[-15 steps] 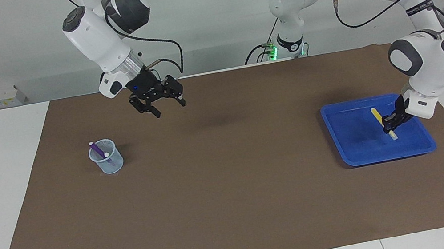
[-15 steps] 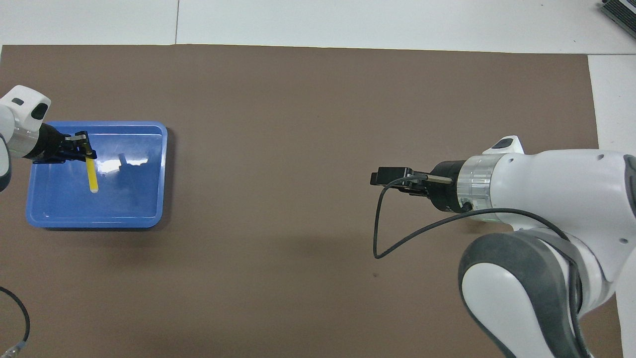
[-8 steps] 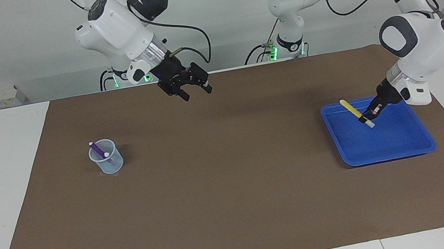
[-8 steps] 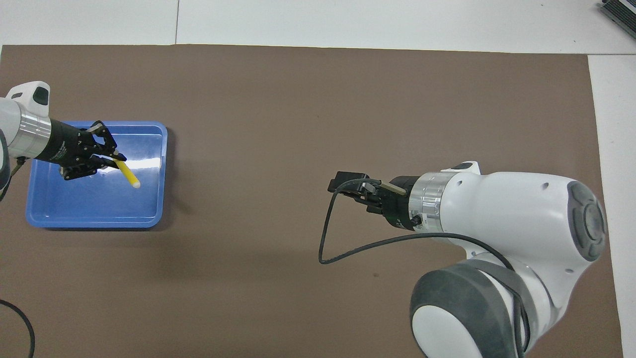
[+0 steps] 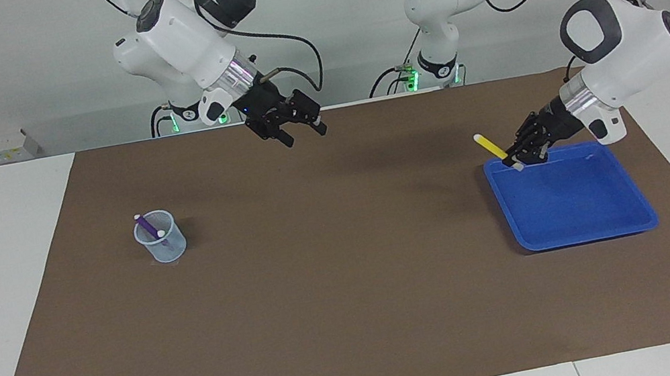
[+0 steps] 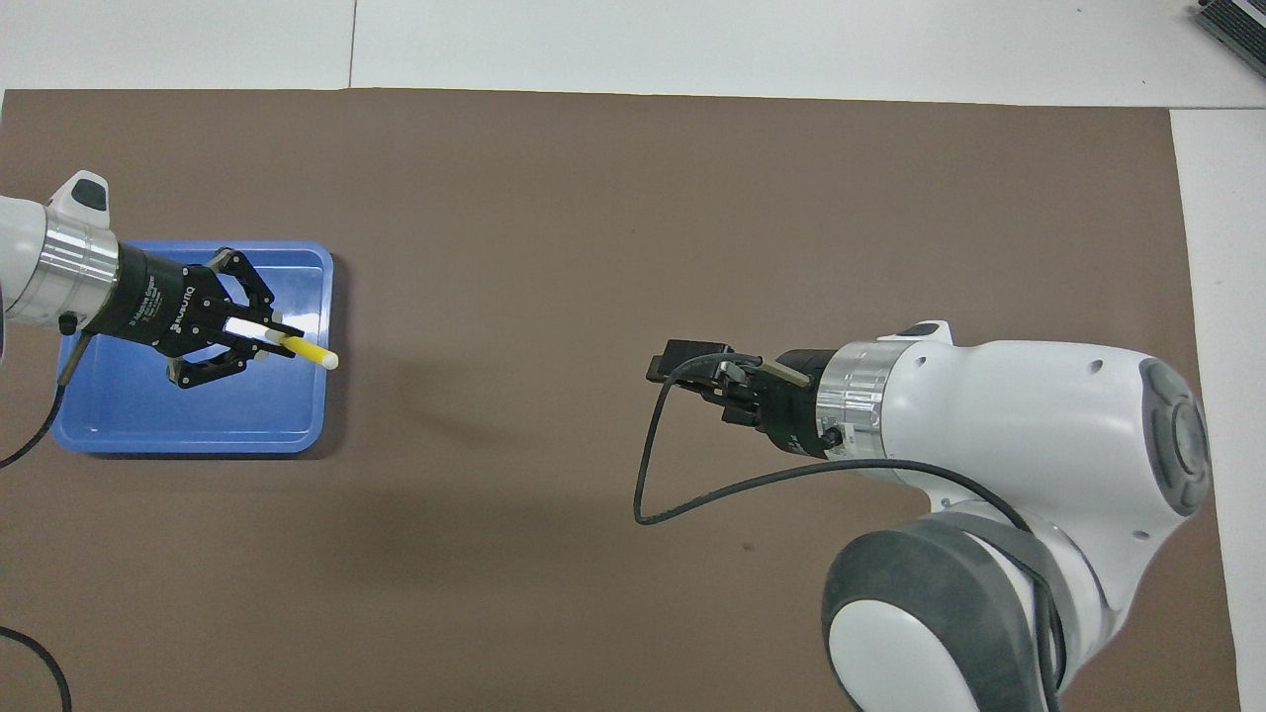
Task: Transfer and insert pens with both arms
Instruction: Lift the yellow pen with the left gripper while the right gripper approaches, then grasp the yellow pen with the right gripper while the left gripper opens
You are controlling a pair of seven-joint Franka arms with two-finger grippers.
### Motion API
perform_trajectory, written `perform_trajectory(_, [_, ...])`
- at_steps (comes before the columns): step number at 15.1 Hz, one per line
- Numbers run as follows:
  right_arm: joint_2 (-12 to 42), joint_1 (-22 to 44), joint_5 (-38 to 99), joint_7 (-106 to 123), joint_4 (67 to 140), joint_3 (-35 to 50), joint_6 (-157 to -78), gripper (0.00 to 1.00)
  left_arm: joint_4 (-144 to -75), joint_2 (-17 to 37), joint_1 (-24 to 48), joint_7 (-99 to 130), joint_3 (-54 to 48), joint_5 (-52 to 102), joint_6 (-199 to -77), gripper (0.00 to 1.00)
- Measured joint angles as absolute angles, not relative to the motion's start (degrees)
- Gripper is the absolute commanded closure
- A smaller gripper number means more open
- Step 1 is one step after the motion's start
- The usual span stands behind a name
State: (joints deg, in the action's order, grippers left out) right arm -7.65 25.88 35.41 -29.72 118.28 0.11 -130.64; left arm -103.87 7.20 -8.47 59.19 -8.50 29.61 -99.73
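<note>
**Yellow pen lifted, ready for handover**

Standing in the clear cup (image 5: 160,237) toward the right arm's end of the table: purple pen (image 5: 146,228), leaning. A second whitish cap end beside it, stick colour not readable.

Hanging over the brown mat (image 5: 353,294), nearer the middle: right gripper (image 5: 297,132), jaws spread, holding nothing, angled toward the other arm.

Raised over the rim of the blue tray (image 5: 576,222): left gripper (image 5: 516,162), jaws closed on the yellow pen (image 5: 490,145). Gripped near the whitish cap end, yellow barrel sticking out free toward the middle of the table.

Likely light and stiff, with a smooth round barrel apt to twist or slide in a loose pinch. Best taken on the free yellow length, squarely across the barrel, clear of the left fingers (image 6: 259,333). Tray otherwise bare.
</note>
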Motion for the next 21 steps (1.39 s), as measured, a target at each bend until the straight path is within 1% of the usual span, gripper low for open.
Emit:
perform_trajectory(1, [-7.6,25.9,35.5,-29.7,118.1,0.2,-131.3,0.08,-103.9,6.9,-7.4,62.6,-8.5,30.3,-99.6,1.0])
perform_trajectory(2, [-7.5,26.1,35.8,-30.1,117.6,0.4,-132.4,0.1,-103.9,6.6,-6.0,66.2,-8.6,30.8,-99.5,1.0])
perform_trajectory(3, [-7.2,26.6,36.1,-31.4,117.0,0.8,-133.9,0.14,-104.0,6.2,-4.5,69.7,-8.6,31.2,-99.5,1.0])
perform_trajectory(5, [-6.3,29.2,36.2,-36.6,115.3,2.0,-138.0,0.18,-104.6,4.9,-1.5,75.1,-8.6,32.5,-99.6,1.0])
perform_trajectory(8, [-5.0,34.1,36.2,-41.2,113.8,2.8,-143.9,0.19,-107.3,1.5,1.6,79.9,-8.7,34.1,-100.8,1.0])
perform_trajectory(11, [-3.9,36.1,36.2,-42.1,113.3,2.8,-147.0,0.2,-111.3,-3.1,2.5,81.2,-8.6,35.8,-101.7,1.0])
perform_trajectory(13, [-2.3,37.4,36.2,-43.5,111.9,2.9,-148.2,0.24,-113.0,-5.5,2.8,82.7,-8.6,36.2,-101.7,1.0])
perform_trajectory(15, [0.1,39.2,36.2,-44.4,110.0,2.9,-149.9,0.24,-113.8,-6.7,3.7,84.4,-8.6,36.3,-102.1,1.0])
perform_trajectory(18, [2.9,40.1,36.2,-44.6,108.0,2.9,-151.4,0.29,-114.4,-7.4,5.5,86.3,-8.6,36.5,-103.5,1.0])
perform_trajectory(21, [3.5,40.1,36.2,-44.6,107.9,2.9,-151.4,0.37,-114.5,-7.6,6.0,86.7,-8.6,36.8,-103.8,1.0])
